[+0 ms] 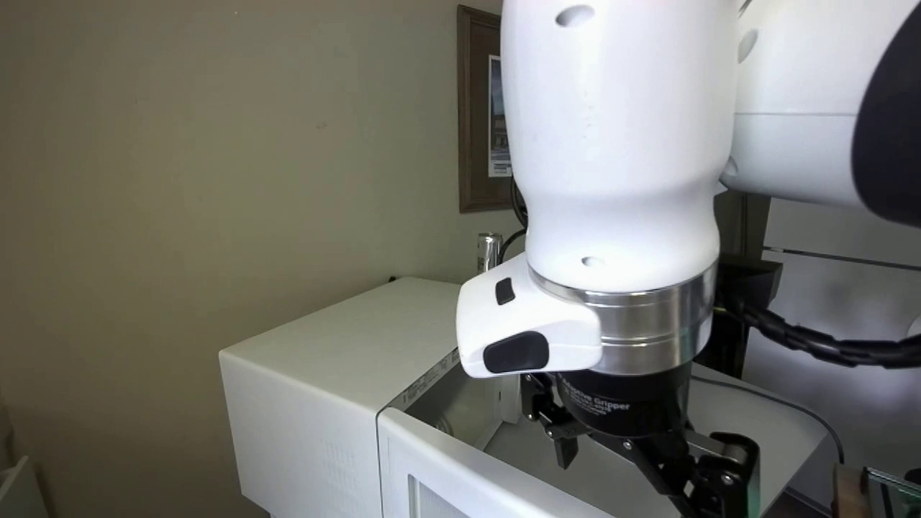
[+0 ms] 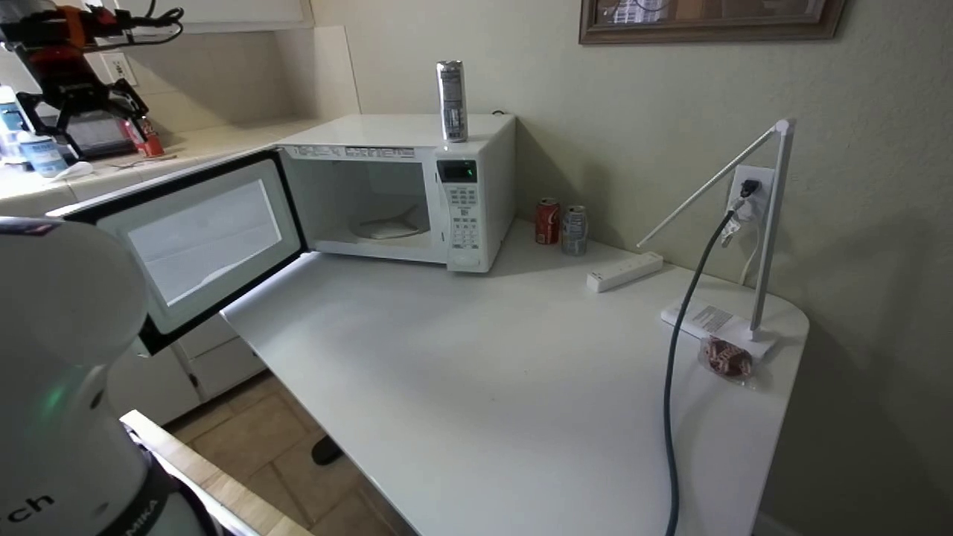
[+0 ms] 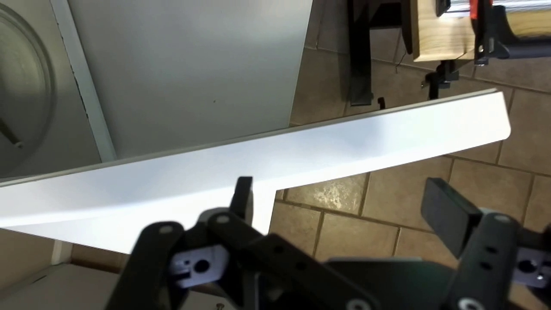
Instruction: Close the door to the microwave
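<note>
The microwave (image 2: 465, 223) stands on the far end of the white table (image 2: 484, 387). Its door (image 2: 212, 238) is hinged at the left side and stands wide open; the free end extends beyond the left table edge, over the tiled floor (image 3: 353, 232). A round plate (image 3: 26, 69) lies inside the microwave. The gripper (image 3: 344, 198) is released: the two fingers (image 3: 450, 215) are spread well apart. In an exterior view, it hangs at the far left, in front of the counter (image 2: 246, 132), with a visible gap between it and the door. A tall silver can (image 2: 452, 100) stands upright on the microwave. To the right, a red can (image 2: 547, 222) and a grey can (image 2: 575, 231) stand side by side, followed by a power strip (image 2: 625, 272) and a desk lamp (image 2: 769, 238).
</note>
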Controlling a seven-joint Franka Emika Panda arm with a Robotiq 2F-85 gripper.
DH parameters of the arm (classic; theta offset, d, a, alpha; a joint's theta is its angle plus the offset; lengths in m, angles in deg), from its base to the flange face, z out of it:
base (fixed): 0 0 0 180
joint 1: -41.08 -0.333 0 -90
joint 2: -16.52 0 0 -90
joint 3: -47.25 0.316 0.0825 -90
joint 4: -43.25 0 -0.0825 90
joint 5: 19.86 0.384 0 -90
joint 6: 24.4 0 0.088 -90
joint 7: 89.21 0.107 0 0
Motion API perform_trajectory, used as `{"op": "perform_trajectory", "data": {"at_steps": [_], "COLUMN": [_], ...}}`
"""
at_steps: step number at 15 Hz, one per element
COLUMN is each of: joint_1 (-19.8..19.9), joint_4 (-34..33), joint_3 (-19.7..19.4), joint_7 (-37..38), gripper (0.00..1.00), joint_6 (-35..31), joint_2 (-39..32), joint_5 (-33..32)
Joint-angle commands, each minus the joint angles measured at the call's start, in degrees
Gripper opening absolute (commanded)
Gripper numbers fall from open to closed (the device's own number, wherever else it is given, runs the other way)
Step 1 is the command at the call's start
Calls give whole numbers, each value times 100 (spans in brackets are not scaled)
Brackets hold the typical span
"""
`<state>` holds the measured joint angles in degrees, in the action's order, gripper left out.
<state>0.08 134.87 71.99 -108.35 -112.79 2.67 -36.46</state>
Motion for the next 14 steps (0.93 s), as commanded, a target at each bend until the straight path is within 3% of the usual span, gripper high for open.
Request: {"op": "perform_trajectory", "data": {"at_steps": [1, 9, 14], "joint_1": [61, 410, 602], "joint_4": [66, 1636, 2416], "joint_3": [37, 37, 144], "joint_7": [-110, -92, -258], "gripper": [100, 100, 100], "joint_6": [-176, -3053, -3964], "joint_2": [34, 695, 960], "joint_5": [-54, -233, 295]}}
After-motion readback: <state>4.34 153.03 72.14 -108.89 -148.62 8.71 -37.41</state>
